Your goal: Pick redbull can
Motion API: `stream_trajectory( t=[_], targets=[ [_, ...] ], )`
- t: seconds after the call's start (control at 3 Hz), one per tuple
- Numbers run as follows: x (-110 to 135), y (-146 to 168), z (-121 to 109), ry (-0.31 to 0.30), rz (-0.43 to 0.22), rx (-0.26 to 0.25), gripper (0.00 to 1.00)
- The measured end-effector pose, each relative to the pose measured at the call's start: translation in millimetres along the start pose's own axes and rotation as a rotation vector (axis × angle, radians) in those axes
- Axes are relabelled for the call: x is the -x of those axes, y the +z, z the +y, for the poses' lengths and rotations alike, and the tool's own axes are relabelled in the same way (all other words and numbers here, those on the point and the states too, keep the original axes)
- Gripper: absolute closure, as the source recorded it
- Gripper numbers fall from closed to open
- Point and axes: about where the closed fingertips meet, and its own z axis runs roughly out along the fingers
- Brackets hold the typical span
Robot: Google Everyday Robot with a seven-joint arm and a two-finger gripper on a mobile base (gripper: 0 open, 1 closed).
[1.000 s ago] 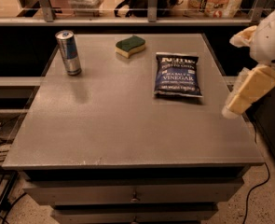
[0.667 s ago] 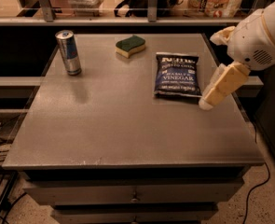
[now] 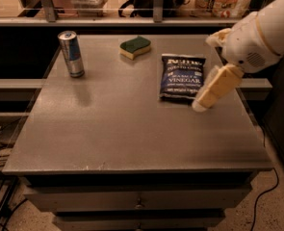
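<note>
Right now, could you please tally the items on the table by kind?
Drink can: 1, the redbull can
Sponge: 1
Chip bag: 1
Total: 3
The end effector is by the chip bag's near right corner, far from the can.

Upright redbull can [image 3: 71, 53], far from pincer [image 3: 201, 103]

sponge [image 3: 135, 47] and chip bag [image 3: 181, 77] on table [image 3: 122, 129]

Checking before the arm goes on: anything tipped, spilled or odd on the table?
Nothing stands out. The redbull can stands upright far left on the table, the sponge and chip bag lie flat, no spill shows, and the gripper hangs by the bag's near right corner.
</note>
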Motion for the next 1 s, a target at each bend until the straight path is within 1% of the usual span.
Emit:
stream_trajectory(
  t=[0.33, 0.67, 1.0],
  targets=[
    [42.9, 39.9, -1.9, -0.023, -0.111, 0.044, 0.00],
    [82.9, 78.2, -9.2, -0.042, -0.205, 0.072, 0.00],
    [111.9, 106.9, -18.5, -0.058, -0.257, 0.094, 0.00]
  ],
)
